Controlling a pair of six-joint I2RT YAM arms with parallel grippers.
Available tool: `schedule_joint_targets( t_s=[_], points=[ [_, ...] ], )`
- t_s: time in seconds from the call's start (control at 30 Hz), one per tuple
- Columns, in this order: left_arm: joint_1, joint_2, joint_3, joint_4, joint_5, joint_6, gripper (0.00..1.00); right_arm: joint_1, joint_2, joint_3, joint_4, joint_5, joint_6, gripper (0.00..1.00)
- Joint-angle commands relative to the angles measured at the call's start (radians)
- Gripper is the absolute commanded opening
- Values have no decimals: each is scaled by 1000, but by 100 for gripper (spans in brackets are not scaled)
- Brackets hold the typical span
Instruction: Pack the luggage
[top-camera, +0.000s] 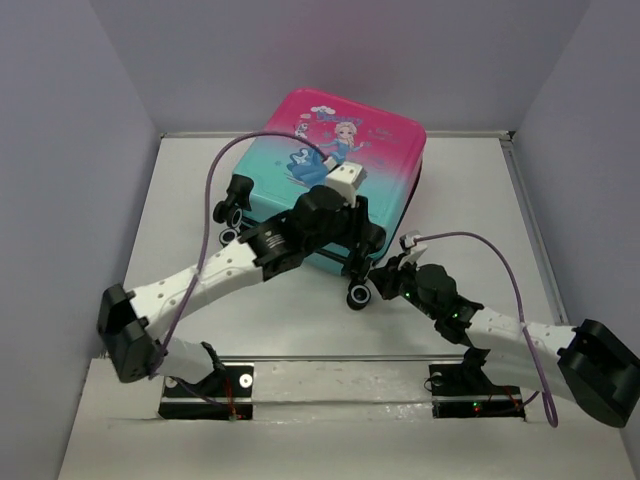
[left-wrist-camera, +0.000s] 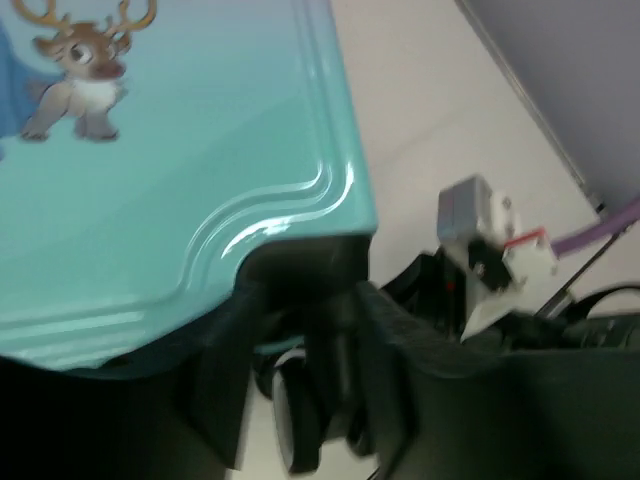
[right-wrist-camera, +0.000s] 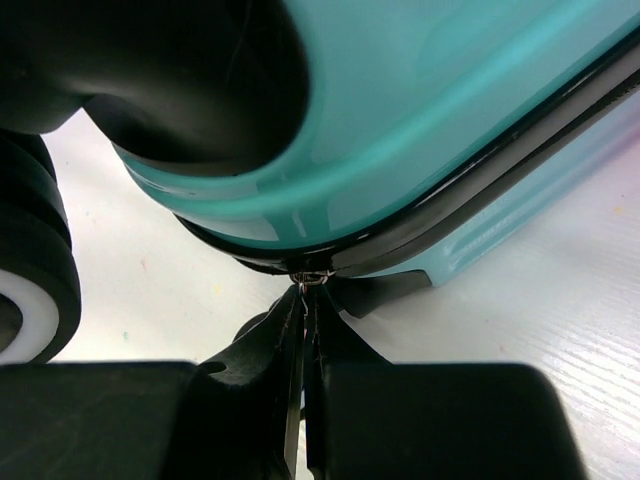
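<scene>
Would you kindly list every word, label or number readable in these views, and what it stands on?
Pale lettering above the cartoon princess on the pink-to-teal hard-shell suitcase: too small and blurred to read.
No other text shows in any view.

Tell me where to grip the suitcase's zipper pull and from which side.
Pinch the small metal zipper pull by its free tab, coming in low from the wheel corner, square to the seam. It juts from that dark line between the suitcase shells, thin and flat, so fingertips close across its faces.
</scene>
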Motion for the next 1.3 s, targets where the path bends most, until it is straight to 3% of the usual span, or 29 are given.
schedule_joint_targets(
  t_s=[0.0,0.03,0.13,0.23,0.43,0.5,0.63,0.67,0.7,0.93,1.27],
  points=[
    [8,-248,-177,-73,-29,-22,71,-21,28,40,-71,28,-9,7],
    [8,-271,-219,-100,-6,-36,79,-21,27,37,-72,19,-1,7],
    [1,-308,-263,-125,14,-50,84,-21,21,33,-74,2,3,7],
    [-18,-287,-307,-44,99,-52,90,-21,15,36,-74,-1,-1,7],
    [-18,-143,-209,63,196,-24,92,-21,4,34,-83,-4,14,7],
    [-22,-77,-181,83,208,-21,84,-21,-1,36,-95,-3,17,7],
    [-24,-3,-118,109,216,-16,40,-21,-31,33,-123,-1,33,7],
    [-24,23,-78,111,227,-10,19,-21,-41,34,-149,2,36,7],
    [-24,35,-55,116,225,-12,9,-21,-51,36,-159,-1,39,7],
    [-2,213,233,125,247,-24,6,80,-145,10,-128,39,66,7],
    [11,448,595,122,330,-134,6,263,152,74,292,292,60,7]
  ],
)
